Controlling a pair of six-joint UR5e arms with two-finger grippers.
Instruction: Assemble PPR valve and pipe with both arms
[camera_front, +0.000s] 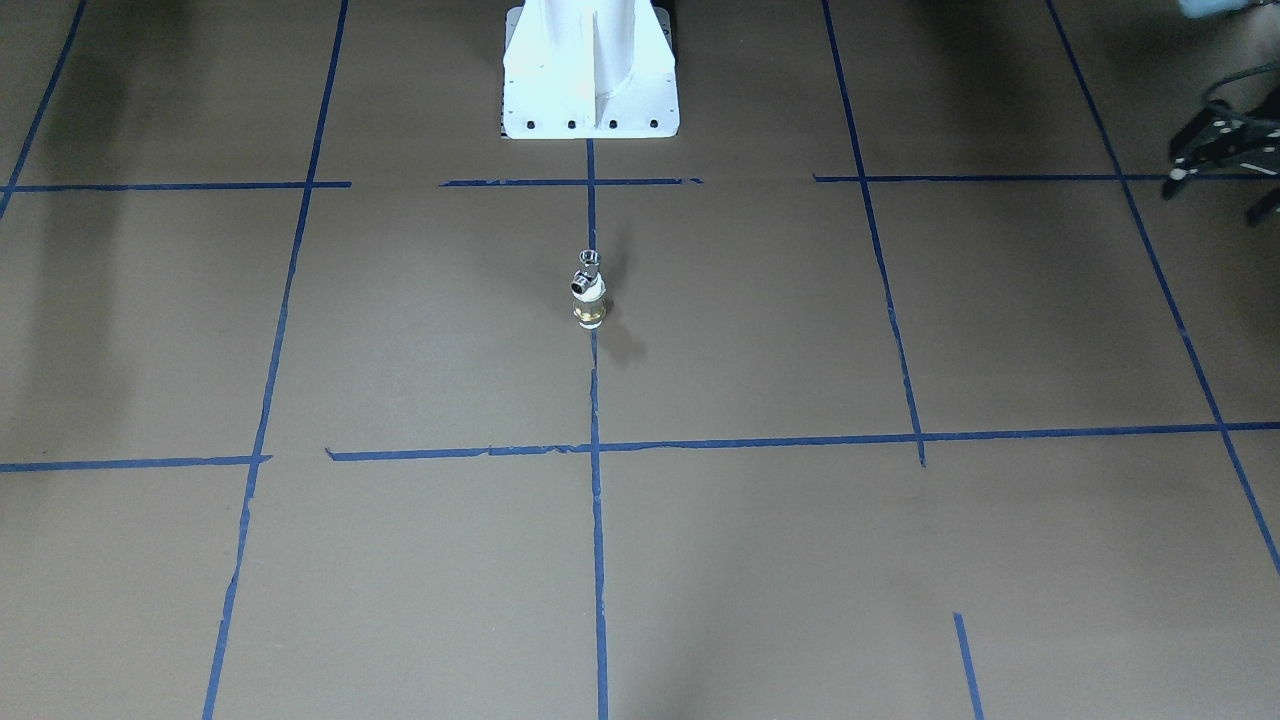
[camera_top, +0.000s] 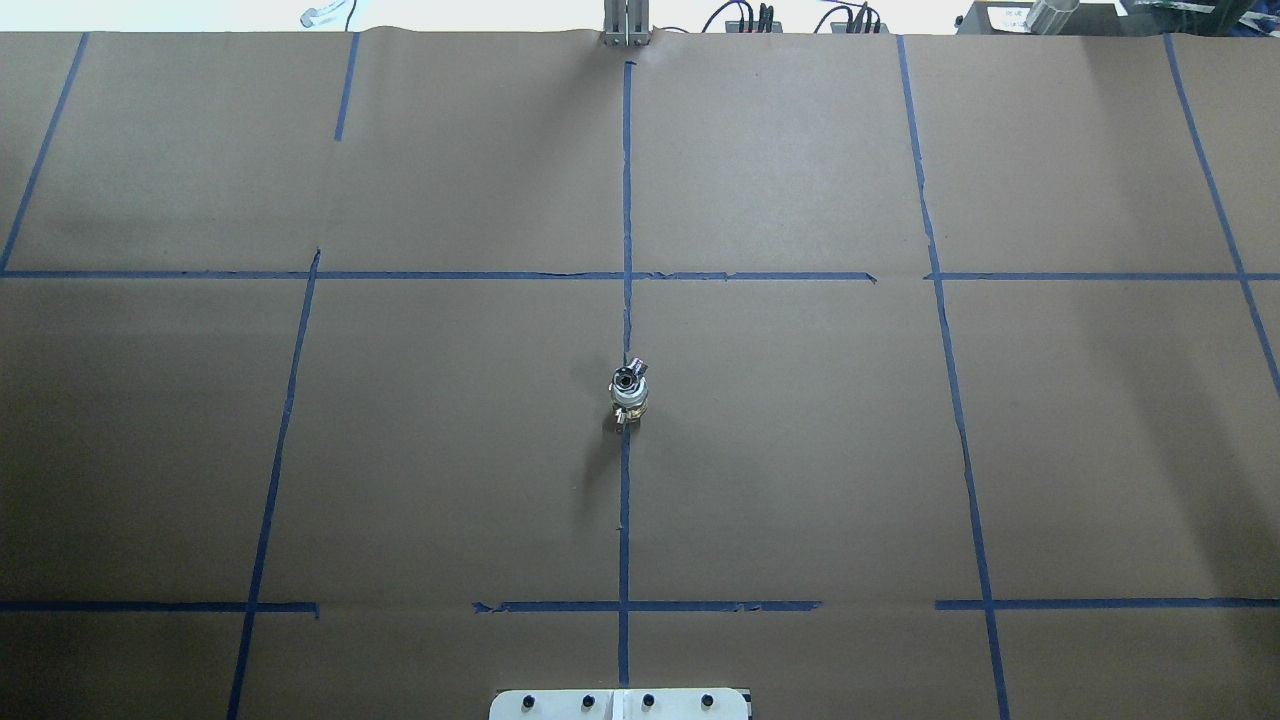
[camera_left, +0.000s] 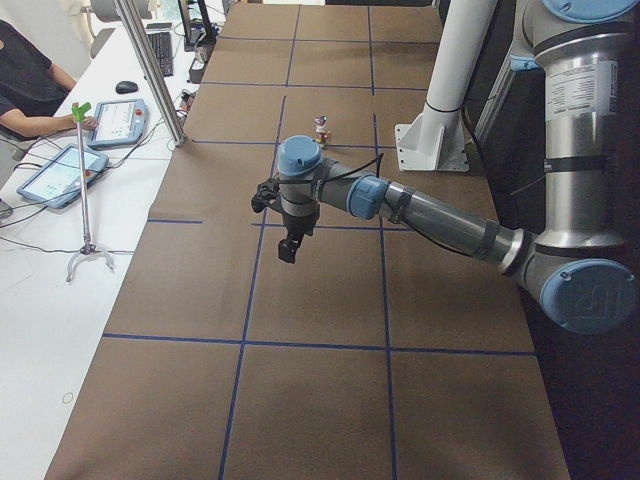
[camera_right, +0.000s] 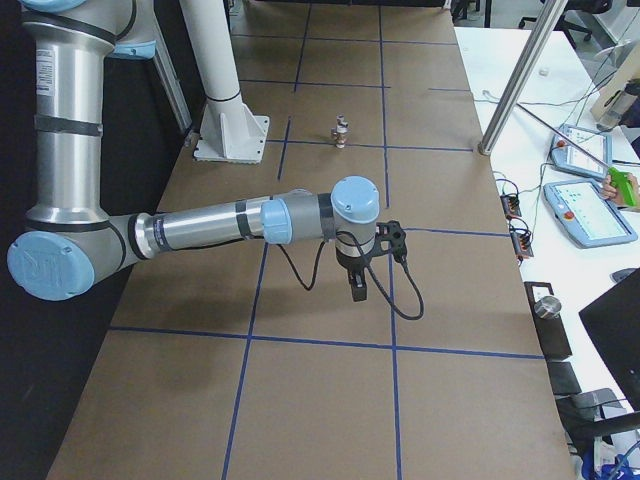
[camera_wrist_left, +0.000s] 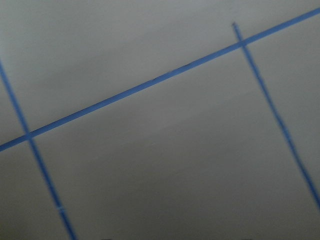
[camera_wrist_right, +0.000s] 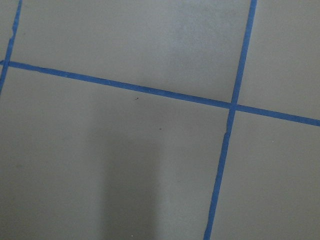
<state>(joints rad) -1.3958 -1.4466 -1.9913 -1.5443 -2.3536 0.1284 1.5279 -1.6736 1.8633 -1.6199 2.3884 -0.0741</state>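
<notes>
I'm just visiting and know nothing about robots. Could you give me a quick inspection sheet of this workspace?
Surface: brown paper-covered table with a blue tape grid.
Job's things: small chrome, white and brass valve stands upright on the centre tape line, untouched.
Clutter: nothing seen.
Grippers: left gripper and right gripper hover apart from it; fingers open.
Cables: black cable loops off the right wrist.
Surroundings: white pedestal; tablets on a side desk.

Brown paper covers the table (camera_top: 400, 450), gridded w/ blue tape (camera_top: 625, 200). White pedestal (camera_front: 590, 80) stands at its mid-edge. On the side bench: tablet (camera_left: 60, 175), 2nd tablet (camera_left: 118, 120), mouse (camera_left: 126, 87), green-tipped stand (camera_left: 84, 190), metal post (camera_left: 150, 70). Operator (camera_left: 25, 90) in black sits alongside.
</notes>
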